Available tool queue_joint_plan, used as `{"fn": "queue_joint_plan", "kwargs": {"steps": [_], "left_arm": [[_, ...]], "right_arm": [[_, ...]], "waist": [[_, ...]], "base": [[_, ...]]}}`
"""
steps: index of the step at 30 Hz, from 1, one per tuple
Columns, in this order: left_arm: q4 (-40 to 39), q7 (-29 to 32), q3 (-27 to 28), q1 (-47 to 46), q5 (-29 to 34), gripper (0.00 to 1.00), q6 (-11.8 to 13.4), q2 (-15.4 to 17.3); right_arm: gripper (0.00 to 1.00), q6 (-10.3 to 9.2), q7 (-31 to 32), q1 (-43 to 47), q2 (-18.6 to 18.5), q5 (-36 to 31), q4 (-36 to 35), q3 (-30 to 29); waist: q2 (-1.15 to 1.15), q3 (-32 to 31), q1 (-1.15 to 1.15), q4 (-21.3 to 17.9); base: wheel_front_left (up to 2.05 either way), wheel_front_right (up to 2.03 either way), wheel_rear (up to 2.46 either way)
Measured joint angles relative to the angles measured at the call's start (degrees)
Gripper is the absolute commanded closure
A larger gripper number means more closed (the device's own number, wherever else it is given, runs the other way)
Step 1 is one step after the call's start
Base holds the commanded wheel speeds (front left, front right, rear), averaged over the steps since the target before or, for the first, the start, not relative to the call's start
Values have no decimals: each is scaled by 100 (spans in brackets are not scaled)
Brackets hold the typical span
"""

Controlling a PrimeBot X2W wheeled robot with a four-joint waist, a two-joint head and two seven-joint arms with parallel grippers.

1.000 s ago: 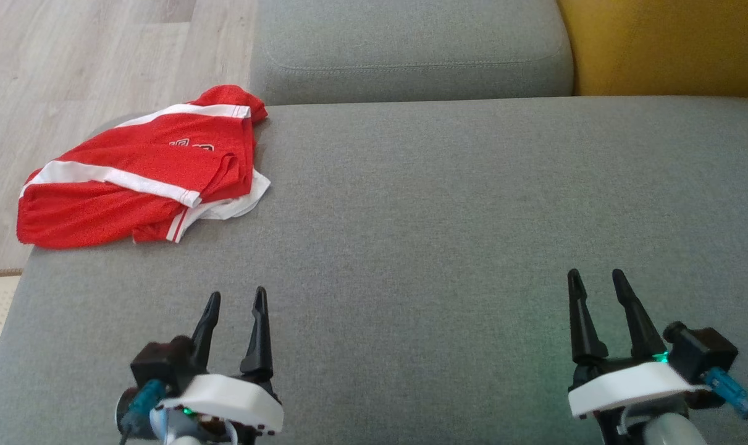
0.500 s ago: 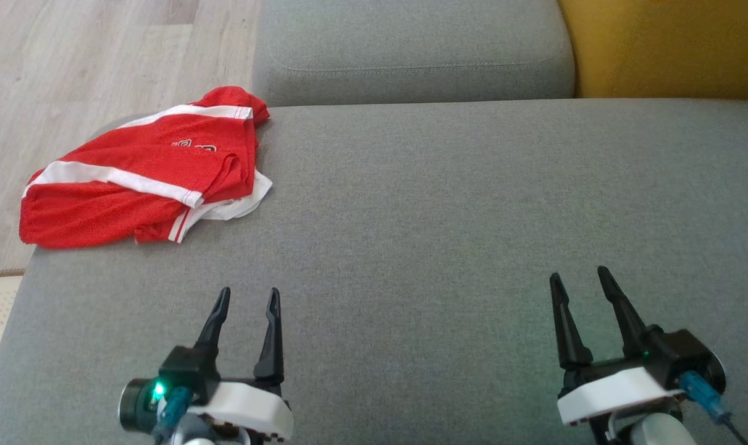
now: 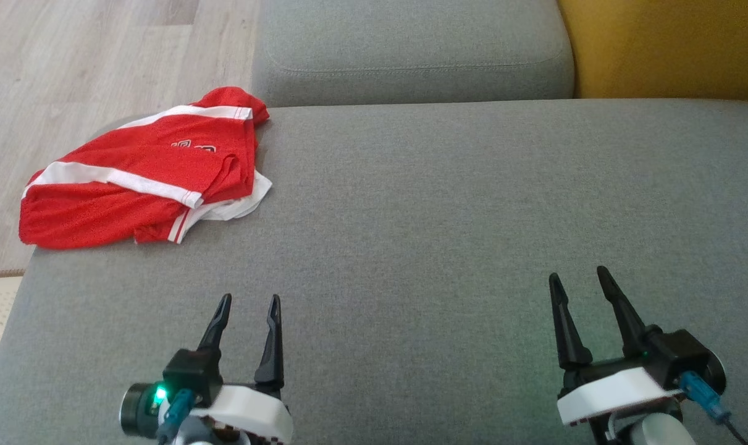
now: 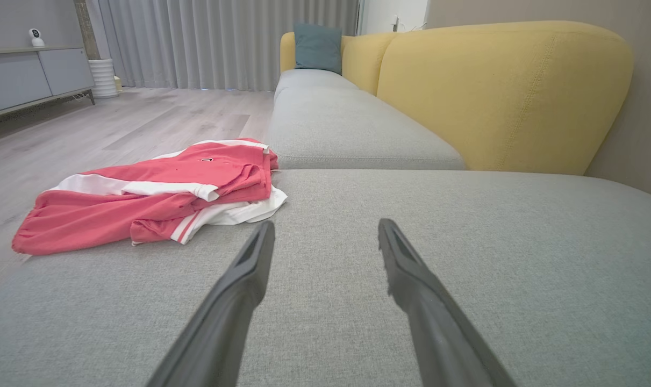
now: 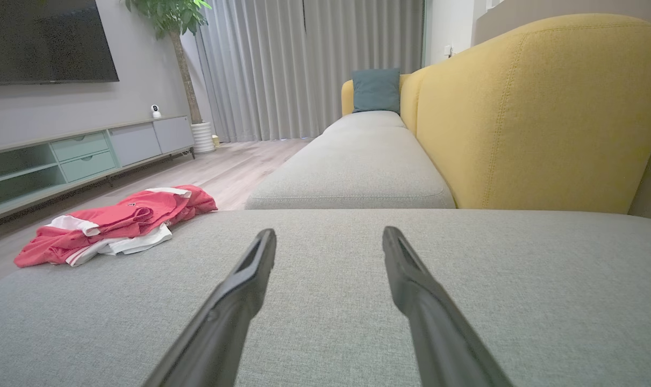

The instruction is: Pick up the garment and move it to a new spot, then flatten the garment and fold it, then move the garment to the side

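Observation:
A red garment [image 3: 139, 173] with white stripes lies folded at the far left corner of the grey sofa seat [image 3: 448, 204], its edge hanging a little over the side. The left wrist view has the garment [image 4: 148, 193] ahead and to the left; from the right wrist the garment [image 5: 115, 223] looks far off to the left. My left gripper [image 3: 250, 301] hovers low over the near left of the seat, open and empty, well short of the garment. Over the near right of the seat, my right gripper [image 3: 577, 275] stands open and empty too.
A second grey seat cushion [image 3: 411, 49] adjoins at the back, with the yellow backrest [image 3: 664, 46] to the right. Wooden floor [image 3: 71, 68] lies beyond the seat's left edge. A low cabinet [image 5: 62, 156] stands along the far wall.
Both grippers have shifted slightly inward toward the middle and rolled at the wrist. The garment has not moved.

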Motion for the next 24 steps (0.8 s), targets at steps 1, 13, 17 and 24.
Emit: {"fn": "queue_joint_plan", "kwargs": {"steps": [1, 13, 17, 24], "left_arm": [[7, 0, 0, 0, -4, 0, 0, 0], [24, 0, -5, -1, -25, 0, 44, 4], [27, 0, -25, -1, -25, 0, 43, 4], [26, 0, -71, -5, -24, 0, 46, 9]], "right_arm": [[0, 0, 0, 0, 0, 1, 0, -1], [0, 0, 0, -1, 0, 1, 1, -2], [0, 0, 0, -1, 0, 0, 0, -13], [0, 0, 0, 4, -2, 1, -93, -38]], "waist": [[0, 0, 0, 0], [0, 8, 0, 8], [0, 10, 0, 39], [0, 1, 0, 356]], "base": [[0, 0, 0], [0, 0, 0], [0, 0, 0], [0, 0, 0]]}}
